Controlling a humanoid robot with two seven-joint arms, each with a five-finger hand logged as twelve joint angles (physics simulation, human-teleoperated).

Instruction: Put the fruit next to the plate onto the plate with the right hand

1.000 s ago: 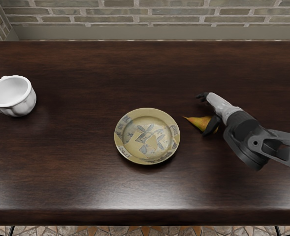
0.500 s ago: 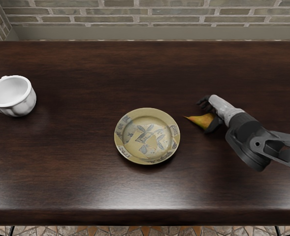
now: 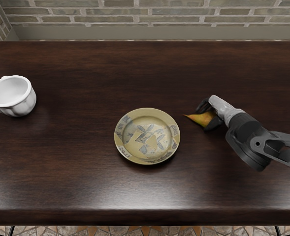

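1. Worktop (image 3: 135,69): dark brown wood with a glossy finish, carrying every item listed below.
2. Right arm (image 3: 257,141): grey and black, entering from the right edge of the picture and reaching towards the plate's right side.
3. Plate (image 3: 121,129): round and shallow, tan-yellow with a blue-grey pattern, lying flat near the middle of the worktop. Nothing lies on it.
4. Bowl (image 3: 14,105): white with a fluted wall, standing upright far to the left of the plate, well apart from it.
5. Right hand (image 3: 214,112): positioned just right of the plate. Its dark fingers (image 3: 202,104) are curled around the broad end of the fruit, one side above it and one below it in the picture, closed against it.
6. Fruit (image 3: 198,118): small, yellow-orange with a browner tinge, tapering to a point that faces the plate. It lies on the worktop just to the right of the plate, clear of the rim and not on the plate. Its broad end is partly hidden by the hand.
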